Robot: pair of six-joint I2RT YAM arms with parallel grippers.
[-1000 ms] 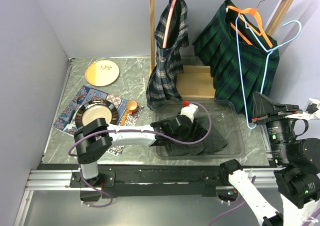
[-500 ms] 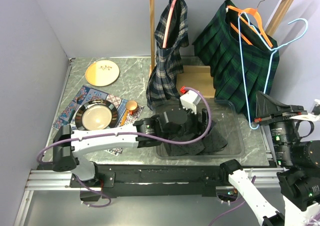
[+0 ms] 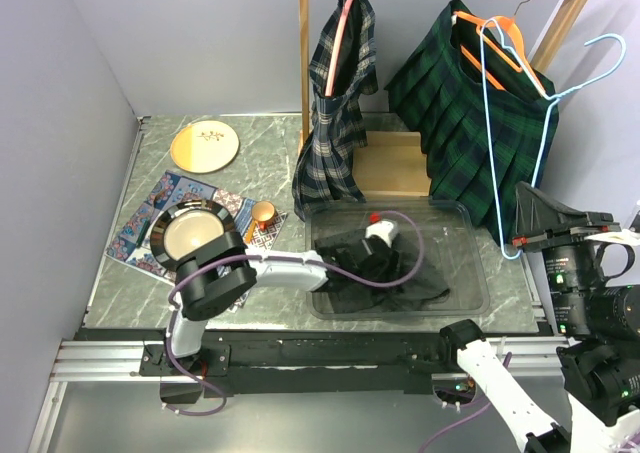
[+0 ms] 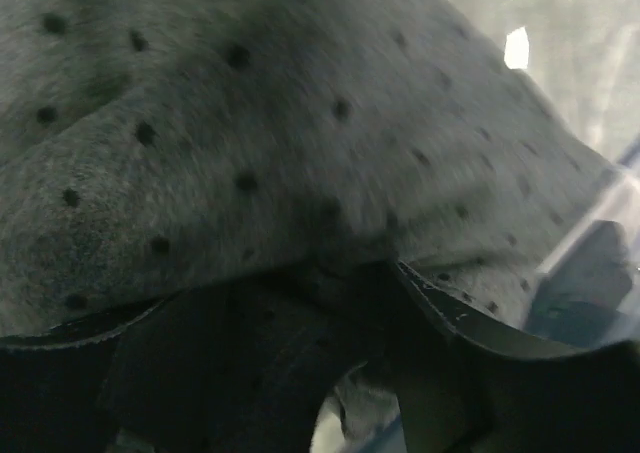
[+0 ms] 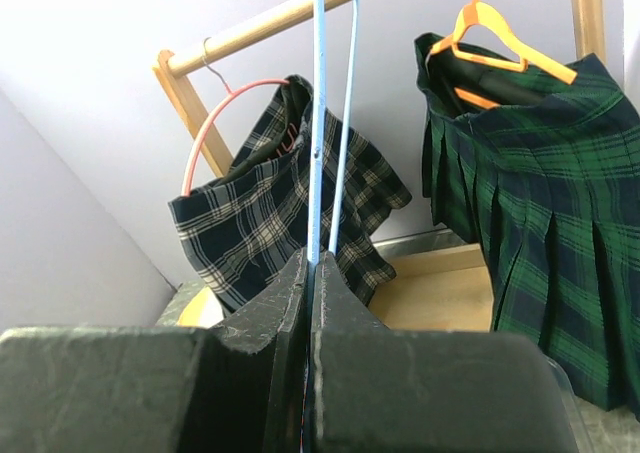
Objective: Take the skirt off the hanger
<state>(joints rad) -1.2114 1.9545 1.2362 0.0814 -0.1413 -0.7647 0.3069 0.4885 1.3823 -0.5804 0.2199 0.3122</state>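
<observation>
With the skirt heaped in the bin at the worktop's 5 o'clock and the right claw pinching the bare hanger, the left claw, its spread hidden by cloth, could snag and drag the skirt out on withdrawal.

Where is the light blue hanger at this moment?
In the top view, the light blue hanger is on the right side, held by the right gripper, in front of the green plaid skirt and right of the clear bin.
</observation>
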